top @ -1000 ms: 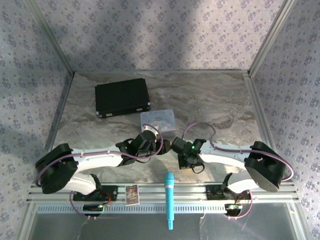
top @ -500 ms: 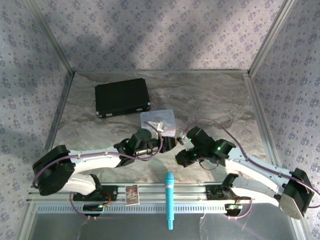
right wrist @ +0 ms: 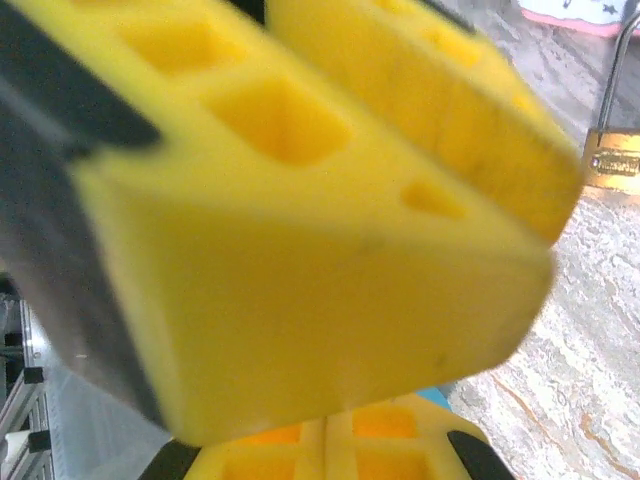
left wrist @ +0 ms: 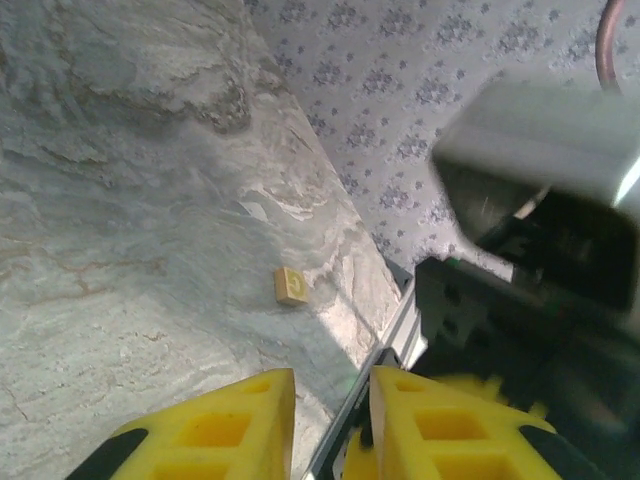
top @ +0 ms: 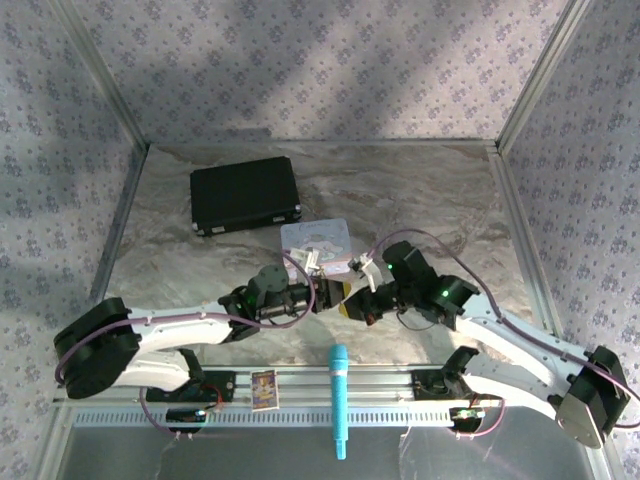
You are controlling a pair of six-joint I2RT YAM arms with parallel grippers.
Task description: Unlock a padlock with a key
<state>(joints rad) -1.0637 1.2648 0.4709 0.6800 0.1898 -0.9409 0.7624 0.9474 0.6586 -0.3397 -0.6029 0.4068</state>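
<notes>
Plainly, the padlock (right wrist: 612,160) stands upright on the marbled table (right wrist: 590,300), at 3 o'clock in the right wrist view. Its brass body is down and its silvery shackle rises, and the pink edge of a tin (right wrist: 572,12) lies just beyond it at 1 o'clock. I cannot make out the key anywhere. It may be pinched in a gripper, but nothing shows that. The right gripper (right wrist: 328,440) has its yellow fingers pressed to a thin seam at 6 o'clock of its own view, and I cannot tell whether anything tiny sits in that seam. The left gripper (left wrist: 332,385) holds its fingers a narrow gap apart with nothing visible between them, and a small tan block (left wrist: 292,285) lies at 11 o'clock from its tips. From above, the two grippers sit almost tip to tip near the table's middle, with the tin at 12 o'clock from them. The step in hand looks like a handover from the right gripper to the left. To open the lock afterwards, one gripper should clamp the brass body by its flat sides, leaving the shackle and the keyhole face free. A lock this light would probably skid or topple if pushed unheld. The other gripper should hold the key by its head with the blade well clear of the pads. It should line the blade up with the keyway before advancing, then go in slowly without side force.
</notes>
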